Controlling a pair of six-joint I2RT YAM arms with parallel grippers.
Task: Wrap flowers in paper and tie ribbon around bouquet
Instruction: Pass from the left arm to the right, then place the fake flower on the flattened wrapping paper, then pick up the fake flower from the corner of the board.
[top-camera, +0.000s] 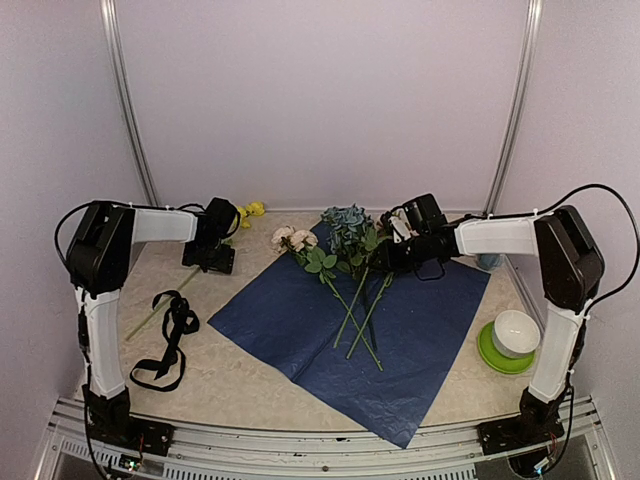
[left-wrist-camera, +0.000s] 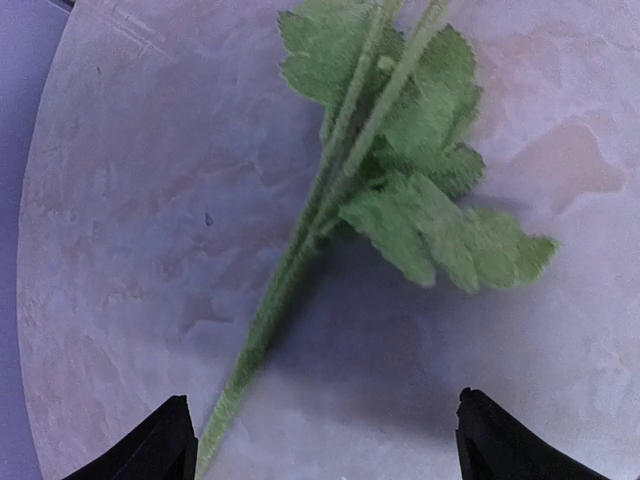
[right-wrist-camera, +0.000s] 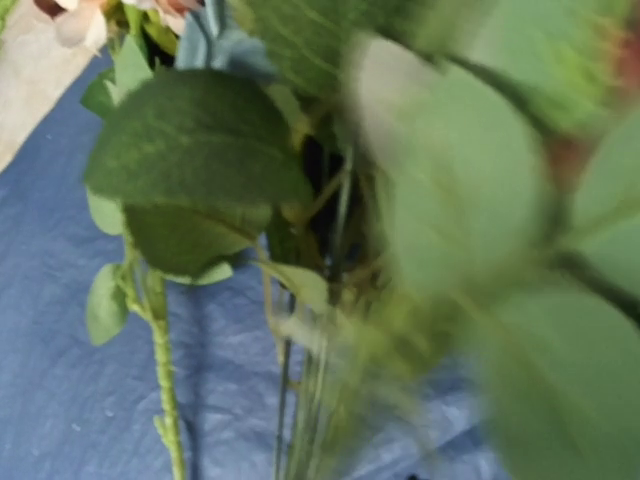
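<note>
Seen from above, the paper (top-camera: 400, 340) lies flat on the table (top-camera: 260, 385), dark face up. Most of the flowers (top-camera: 345, 245) are laid across its far corner. One yellow-bloomed stem (top-camera: 250, 210) lies off the paper to the left, and the ribbon (top-camera: 172, 340) sits untouched near the left arm. The right fingers (top-camera: 400, 250) are in among the blooms; I cannot tell whether they grip.

In the left wrist view, the left fingers (left-wrist-camera: 165, 445) stand wide apart and empty above the stray stem.

The right wrist view shows leaves, stems, some blooms and paper, no fingers.

The step looks like gathering flowers onto the paper. Next, the left fingers would need to drop astride that thin stem, pinch it and carry it over
</note>
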